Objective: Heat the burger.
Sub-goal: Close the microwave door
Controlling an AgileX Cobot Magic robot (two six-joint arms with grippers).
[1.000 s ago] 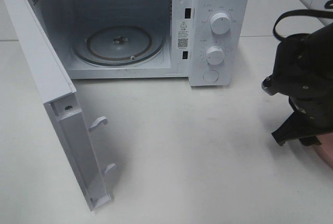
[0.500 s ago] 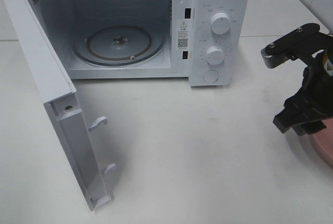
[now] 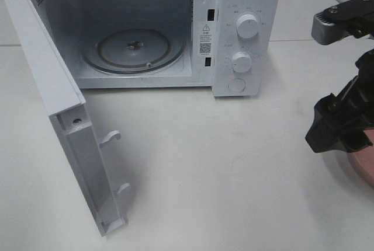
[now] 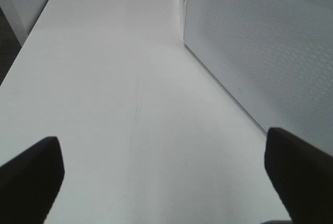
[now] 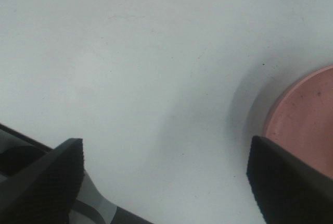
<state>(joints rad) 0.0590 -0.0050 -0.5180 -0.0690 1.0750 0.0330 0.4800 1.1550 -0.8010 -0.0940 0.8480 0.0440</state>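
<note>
The burger is out of view in every frame. The white microwave [image 3: 146, 29] stands at the back with its door [image 3: 64, 117] swung wide open, and its glass turntable [image 3: 133, 49] is bare. My right gripper [image 3: 342, 131] hangs at the right edge of the table, just above the rim of a pink plate [image 3: 362, 166]. In the right wrist view the right gripper [image 5: 166, 182] is open over the bare table, with the pink plate [image 5: 307, 114] beside one finger. My left gripper [image 4: 165, 177] is open over the white tabletop beside the microwave's perforated side [image 4: 260, 52].
The open door juts out toward the front left of the white table [image 3: 222, 175]. Two control knobs [image 3: 247, 26] sit on the microwave's right panel. In the left wrist view the table's edge [image 4: 15, 62] runs along one side.
The right arm has swung further right and its wrist has lifted. Its jaws have spread wider beside the pink plate. The microwave and its door have not moved.
</note>
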